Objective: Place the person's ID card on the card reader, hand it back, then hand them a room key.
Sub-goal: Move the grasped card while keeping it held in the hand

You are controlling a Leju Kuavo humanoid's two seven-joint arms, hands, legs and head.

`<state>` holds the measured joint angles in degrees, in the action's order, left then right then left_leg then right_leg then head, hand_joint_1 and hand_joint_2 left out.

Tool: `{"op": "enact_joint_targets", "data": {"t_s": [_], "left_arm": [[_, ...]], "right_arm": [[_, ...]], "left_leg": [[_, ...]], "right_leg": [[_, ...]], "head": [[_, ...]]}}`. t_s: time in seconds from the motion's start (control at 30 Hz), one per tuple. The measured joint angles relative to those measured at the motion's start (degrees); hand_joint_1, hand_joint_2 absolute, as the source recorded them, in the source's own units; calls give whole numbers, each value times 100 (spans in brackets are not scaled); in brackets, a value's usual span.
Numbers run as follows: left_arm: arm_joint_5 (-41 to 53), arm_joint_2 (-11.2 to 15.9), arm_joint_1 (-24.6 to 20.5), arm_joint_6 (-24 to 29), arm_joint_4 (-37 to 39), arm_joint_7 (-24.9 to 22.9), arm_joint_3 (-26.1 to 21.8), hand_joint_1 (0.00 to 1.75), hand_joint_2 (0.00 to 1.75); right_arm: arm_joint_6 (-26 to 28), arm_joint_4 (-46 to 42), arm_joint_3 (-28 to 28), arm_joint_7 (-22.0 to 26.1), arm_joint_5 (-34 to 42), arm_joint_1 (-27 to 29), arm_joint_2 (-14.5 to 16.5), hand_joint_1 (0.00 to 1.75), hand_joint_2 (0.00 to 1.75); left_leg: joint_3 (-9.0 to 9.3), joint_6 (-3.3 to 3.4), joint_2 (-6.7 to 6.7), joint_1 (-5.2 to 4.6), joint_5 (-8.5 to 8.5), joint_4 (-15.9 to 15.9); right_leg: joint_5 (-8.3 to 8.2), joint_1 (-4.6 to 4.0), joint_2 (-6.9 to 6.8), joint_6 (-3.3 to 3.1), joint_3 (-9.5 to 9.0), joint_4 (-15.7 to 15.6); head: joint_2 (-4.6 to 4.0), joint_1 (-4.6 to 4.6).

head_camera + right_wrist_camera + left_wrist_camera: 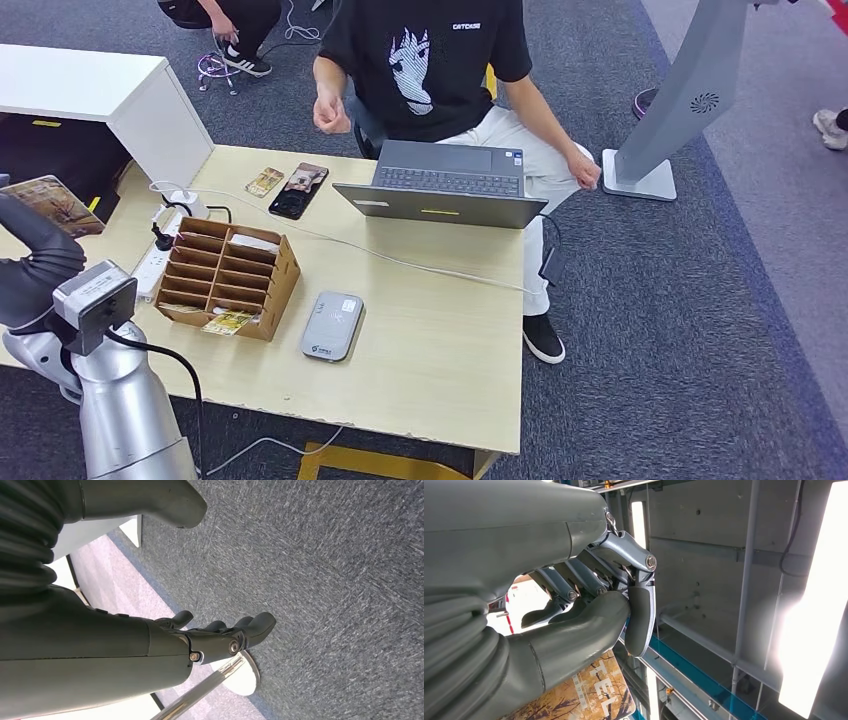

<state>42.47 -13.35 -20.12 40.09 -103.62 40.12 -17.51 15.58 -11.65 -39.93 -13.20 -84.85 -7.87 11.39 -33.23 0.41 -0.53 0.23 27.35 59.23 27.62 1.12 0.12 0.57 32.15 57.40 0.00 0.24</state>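
My left hand (35,250) is raised at the table's left end and pinches a brown-and-gold patterned room key card (50,200) between thumb and fingers (641,610). The wrist view shows letters printed on the key card (589,695). The grey card reader (332,325) lies flat on the wooden table (440,350), right of a wooden slotted card box (230,268). A small card (265,181) lies beside a black phone (298,190) near the seated person (430,60). My right hand (220,635) hangs over the carpet, fingers loosely apart, holding nothing.
An open laptop (445,185) stands in front of the person, its cable running across the table. A white power strip (160,250) lies left of the box, and another patterned card (230,322) lies at the box's front. A white cabinet (100,90) stands at the left, a grey stand (690,100) at the right.
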Motion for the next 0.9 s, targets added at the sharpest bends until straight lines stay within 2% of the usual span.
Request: {"op": "enact_joint_targets", "data": {"t_s": [0.77, 0.9], "left_arm": [[9, 1, 9, 0, 3, -45, 31, 175, 175], [-65, -30, 280, -2, 533, -347, 69, 175, 175]], "right_arm": [[1, -1, 0, 0, 1, 0, 0, 0, 175], [44, 0, 3, 13, 36, 9, 1, 0, 175]], "left_leg": [[-1, 0, 0, 0, 0, 0], [-1, 1, 1, -7, 2, -1]], "right_leg": [[0, 0, 0, 0, 1, 0], [1, 7, 1, 1, 4, -2]], "head": [[0, 0], [0, -3]]}}
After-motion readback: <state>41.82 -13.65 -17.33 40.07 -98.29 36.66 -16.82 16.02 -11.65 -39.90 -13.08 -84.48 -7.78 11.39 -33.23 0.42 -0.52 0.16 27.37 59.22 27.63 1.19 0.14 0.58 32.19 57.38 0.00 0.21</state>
